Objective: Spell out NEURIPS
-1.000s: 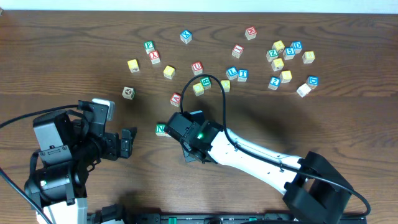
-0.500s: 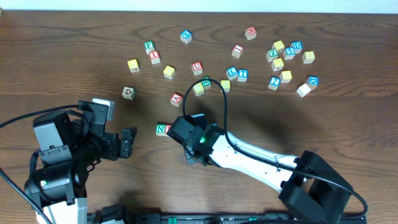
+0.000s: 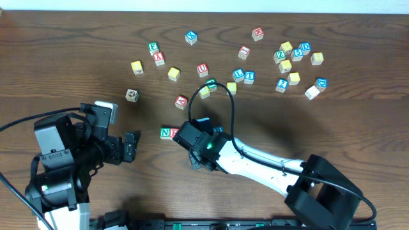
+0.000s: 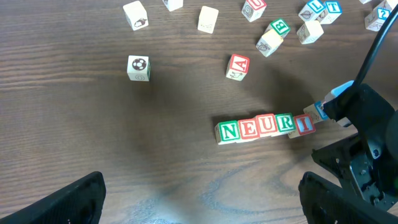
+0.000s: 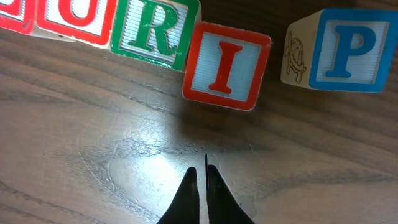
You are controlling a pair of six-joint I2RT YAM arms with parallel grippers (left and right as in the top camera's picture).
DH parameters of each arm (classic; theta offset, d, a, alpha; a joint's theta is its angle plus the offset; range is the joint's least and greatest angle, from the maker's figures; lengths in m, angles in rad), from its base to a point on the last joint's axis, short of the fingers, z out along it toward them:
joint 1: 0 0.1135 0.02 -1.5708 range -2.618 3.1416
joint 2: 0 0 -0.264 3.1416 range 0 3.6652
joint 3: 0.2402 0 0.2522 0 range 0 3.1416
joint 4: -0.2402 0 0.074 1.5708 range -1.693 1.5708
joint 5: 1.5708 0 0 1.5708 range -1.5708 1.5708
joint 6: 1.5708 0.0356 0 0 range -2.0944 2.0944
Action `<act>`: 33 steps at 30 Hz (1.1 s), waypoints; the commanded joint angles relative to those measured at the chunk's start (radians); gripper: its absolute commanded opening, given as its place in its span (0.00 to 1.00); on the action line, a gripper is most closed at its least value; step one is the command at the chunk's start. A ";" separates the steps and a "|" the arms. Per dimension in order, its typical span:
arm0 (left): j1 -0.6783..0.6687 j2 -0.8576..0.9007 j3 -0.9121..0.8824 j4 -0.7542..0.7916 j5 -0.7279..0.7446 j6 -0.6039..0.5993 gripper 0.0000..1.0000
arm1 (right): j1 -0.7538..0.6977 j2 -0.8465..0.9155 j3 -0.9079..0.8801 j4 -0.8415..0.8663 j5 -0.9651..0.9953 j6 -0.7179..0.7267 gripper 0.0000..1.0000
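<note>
A row of cubes lies on the table: N (image 4: 229, 131), E (image 4: 249, 129), U (image 4: 268, 125), R (image 4: 285, 123), I (image 4: 305, 124). The red I cube (image 5: 227, 65) sits slightly askew beside the green R cube (image 5: 152, 31). A blue P cube (image 5: 345, 50) lies a small gap to its right. My right gripper (image 5: 200, 171) is shut and empty, tips on the table just in front of the I cube. My left gripper (image 4: 202, 208) stands wide open, empty, well short of the row. From overhead only N (image 3: 165, 133) and E (image 3: 174, 133) show; the right arm covers the others. I cannot pick out the S.
Several loose lettered cubes lie scattered across the far half of the table, among them a red A cube (image 3: 181, 101), a picture cube (image 3: 131, 94) and a cluster at the far right (image 3: 294, 57). The right arm's black cable (image 3: 220, 89) loops over the cubes.
The right arm's wrist has shifted slightly toward the near side and to the right, uncovering the E cube from overhead. The left arm has not moved.
</note>
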 commanded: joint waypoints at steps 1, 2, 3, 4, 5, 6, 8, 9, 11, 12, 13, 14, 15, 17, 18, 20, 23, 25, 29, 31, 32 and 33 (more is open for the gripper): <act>0.006 -0.002 0.021 0.004 0.013 0.017 0.98 | 0.005 0.010 -0.006 0.008 0.013 0.016 0.01; 0.006 -0.002 0.021 0.004 0.013 0.017 0.98 | 0.005 0.010 -0.006 0.009 0.013 0.016 0.01; 0.006 -0.002 0.021 0.004 0.013 0.017 0.98 | 0.005 0.010 -0.006 0.009 0.015 0.016 0.01; 0.006 -0.002 0.021 0.004 0.013 0.017 0.98 | 0.005 0.011 -0.006 0.009 0.018 0.016 0.01; 0.006 -0.002 0.021 0.004 0.013 0.017 0.98 | 0.005 0.011 -0.006 0.009 0.021 0.016 0.01; 0.006 -0.002 0.021 0.004 0.013 0.017 0.98 | 0.005 0.011 -0.006 0.010 0.024 0.016 0.01; 0.006 -0.002 0.021 0.004 0.013 0.017 0.98 | 0.005 0.011 -0.008 0.013 0.028 0.017 0.01; 0.006 -0.002 0.021 0.004 0.013 0.017 0.98 | 0.005 0.011 -0.010 0.019 0.027 0.017 0.01; 0.006 -0.002 0.021 0.004 0.013 0.017 0.98 | 0.006 0.011 -0.016 0.032 0.028 0.021 0.01; 0.006 -0.002 0.021 0.004 0.013 0.017 0.97 | 0.008 0.011 -0.021 0.040 0.028 0.024 0.01; 0.006 -0.002 0.021 0.004 0.013 0.017 0.98 | 0.010 0.011 -0.027 0.050 0.028 0.024 0.01; 0.006 -0.002 0.021 0.004 0.013 0.017 0.98 | 0.012 0.011 -0.033 0.061 0.028 0.024 0.01; 0.006 -0.002 0.021 0.004 0.013 0.017 0.98 | 0.014 0.011 -0.039 0.068 0.028 0.027 0.01; 0.006 -0.002 0.021 0.004 0.013 0.017 0.98 | 0.014 0.011 -0.053 0.076 0.028 0.039 0.01; 0.006 -0.002 0.021 0.004 0.013 0.017 0.98 | 0.014 0.011 -0.054 0.076 0.028 0.039 0.01; 0.006 -0.002 0.021 0.004 0.013 0.017 0.98 | 0.014 0.011 -0.054 0.076 0.028 0.039 0.01; 0.006 -0.002 0.021 0.004 0.013 0.017 0.98 | 0.014 0.011 -0.054 0.077 0.028 0.039 0.01; 0.006 -0.002 0.020 0.004 0.013 0.017 0.98 | 0.014 0.011 -0.054 0.076 0.039 0.039 0.01; 0.006 -0.002 0.021 0.004 0.013 0.017 0.97 | 0.014 0.011 -0.054 0.077 0.058 0.039 0.01; 0.006 -0.002 0.021 0.004 0.013 0.017 0.98 | 0.014 0.011 -0.054 0.077 0.066 0.039 0.01; 0.006 -0.002 0.020 0.004 0.013 0.017 0.98 | 0.014 0.011 -0.054 0.078 0.071 0.039 0.01; 0.006 -0.002 0.020 0.004 0.013 0.017 0.98 | 0.014 0.011 -0.054 0.080 0.074 0.039 0.01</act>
